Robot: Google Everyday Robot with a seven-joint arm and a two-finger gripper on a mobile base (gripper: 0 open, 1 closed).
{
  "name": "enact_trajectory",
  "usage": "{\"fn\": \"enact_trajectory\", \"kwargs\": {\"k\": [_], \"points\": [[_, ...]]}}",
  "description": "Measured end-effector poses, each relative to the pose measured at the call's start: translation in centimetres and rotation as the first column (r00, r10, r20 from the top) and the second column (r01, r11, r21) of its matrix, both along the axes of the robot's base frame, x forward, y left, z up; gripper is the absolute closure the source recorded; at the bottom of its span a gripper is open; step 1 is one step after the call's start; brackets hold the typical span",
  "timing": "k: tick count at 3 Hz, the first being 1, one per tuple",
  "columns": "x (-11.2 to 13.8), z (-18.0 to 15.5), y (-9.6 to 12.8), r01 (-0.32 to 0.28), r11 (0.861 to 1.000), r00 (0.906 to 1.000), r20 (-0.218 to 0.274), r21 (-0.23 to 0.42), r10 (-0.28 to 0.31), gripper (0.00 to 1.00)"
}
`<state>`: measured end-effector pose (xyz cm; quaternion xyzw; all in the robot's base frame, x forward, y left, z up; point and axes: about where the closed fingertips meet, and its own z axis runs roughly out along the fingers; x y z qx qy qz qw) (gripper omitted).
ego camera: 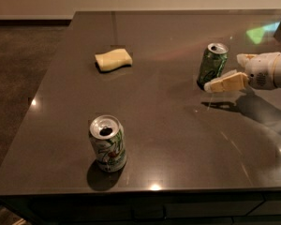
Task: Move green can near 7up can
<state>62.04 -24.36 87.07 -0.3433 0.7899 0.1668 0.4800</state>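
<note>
Green can is standing upright toward the right of the tabletop. Left to right: 7up can is sitting front-left, yellow sponge is lying further back, and the pincer is hanging wide open just beside the green can.

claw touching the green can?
Cannot tell. Camera view: one finger of the claw, at right, overlaps the green can near its base; neither contact nor gap shows plainly.

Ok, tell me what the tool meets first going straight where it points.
The dark green aluminium can, just ahead of the open tool at the grey table's right side. Its near finger seems alongside the can, though depth is unclear.
</note>
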Motion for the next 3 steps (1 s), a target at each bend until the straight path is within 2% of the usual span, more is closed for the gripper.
{"fn": "enact_trajectory", "kwargs": {"k": [1, 2, 3], "points": [[0.8, 0.4, 0.7, -0.006, 0.998, 0.9996, 0.028, 0.055, 0.004, 0.00], [1.3, 1.2, 1.6, -0.027, 0.996, 0.9988, 0.042, 0.089, 0.024, 0.16], [1.5, 2.0, 2.5, -0.059, 0.993, 0.9978, 0.038, 0.104, 0.055, 0.41]]}}
